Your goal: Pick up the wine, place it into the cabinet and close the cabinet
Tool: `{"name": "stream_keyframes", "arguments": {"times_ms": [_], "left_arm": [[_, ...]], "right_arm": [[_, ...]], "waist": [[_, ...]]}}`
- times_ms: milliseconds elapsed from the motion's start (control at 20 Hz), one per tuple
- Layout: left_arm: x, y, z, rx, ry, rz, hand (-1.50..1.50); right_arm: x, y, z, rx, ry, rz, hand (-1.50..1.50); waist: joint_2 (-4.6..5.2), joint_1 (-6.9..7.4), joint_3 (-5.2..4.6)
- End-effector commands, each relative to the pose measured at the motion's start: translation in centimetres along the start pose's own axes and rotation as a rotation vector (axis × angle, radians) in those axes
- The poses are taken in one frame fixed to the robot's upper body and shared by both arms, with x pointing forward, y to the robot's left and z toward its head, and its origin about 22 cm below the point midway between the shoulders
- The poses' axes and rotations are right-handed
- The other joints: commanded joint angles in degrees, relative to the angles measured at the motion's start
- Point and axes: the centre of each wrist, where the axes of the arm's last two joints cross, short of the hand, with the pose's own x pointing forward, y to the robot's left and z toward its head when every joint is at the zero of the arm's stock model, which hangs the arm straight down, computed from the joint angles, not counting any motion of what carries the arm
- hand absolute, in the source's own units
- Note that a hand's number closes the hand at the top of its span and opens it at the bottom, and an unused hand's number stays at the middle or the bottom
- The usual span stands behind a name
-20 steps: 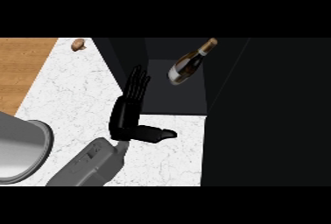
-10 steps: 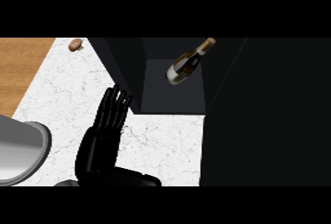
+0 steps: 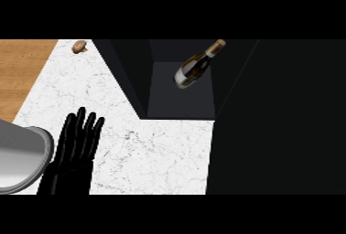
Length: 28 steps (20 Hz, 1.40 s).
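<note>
The wine bottle (image 3: 194, 69), dark glass with a pale label and a tan neck, lies tilted inside the dark open cabinet (image 3: 177, 98), neck toward the upper right. No hand touches it. My left hand (image 3: 74, 146) is at the lower left over the white counter, fingers straight and pointing up, well below and to the left of the cabinet's opening. A dark slanted panel (image 3: 121, 73) forms the opening's left side; whether it is the door I cannot tell. My right hand does not show.
A grey round vessel (image 3: 20, 160) sits at the left edge beside my left hand. A small brown object (image 3: 79, 46) lies at the counter's top. Wood surface (image 3: 20, 68) fills the upper left. White marble counter (image 3: 162, 151) lies below the cabinet.
My left hand has drawn back from the cabinet's left edge, down and to the left toward the lower edge. The bottle has stayed inside the cabinet.
</note>
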Motion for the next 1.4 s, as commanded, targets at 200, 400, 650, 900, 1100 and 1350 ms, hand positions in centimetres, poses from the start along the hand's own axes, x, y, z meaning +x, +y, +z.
{"name": "stream_keyframes", "arguments": {"times_ms": [200, 400, 650, 900, 1100, 1350], "left_arm": [[4.1, 3.4, 4.4, 0.083, -0.034, -0.017, -1.5], [6.4, 5.7, 4.6, 0.104, -0.044, -0.049, -1.5], [6.9, 8.5, 7.2, 0.092, -0.041, -0.016, -1.5], [8.7, 11.6, 5.7, 0.108, -0.061, -0.044, -1.5], [9.4, 11.3, 7.5, 0.093, -0.069, -0.058, -1.5], [10.7, 13.0, 7.7, 0.056, -0.034, -0.041, -1.5]], "right_arm": [[1.0, 4.1, -0.1, 0.177, 0.048, -0.145, 1.5], [3.3, 5.8, 0.6, 0.215, 0.015, -0.184, 1.5], [3.6, 8.3, -1.8, 0.204, 0.012, -0.177, 1.5], [4.9, 11.2, -4.4, 0.219, -0.044, -0.117, 1.5], [4.5, 13.3, -7.4, 0.205, -0.064, -0.023, 1.5], [5.7, 13.6, -10.7, 0.13, -0.047, -0.032, 1.5]], "waist": [[-0.19, 0.9, -0.09], [-0.31, 0.54, -0.1], [-0.34, 0.89, -0.14], [-0.21, 0.62, -0.16], [-0.19, 1.29, -0.11], [-0.12, 1.84, -0.12]]}}
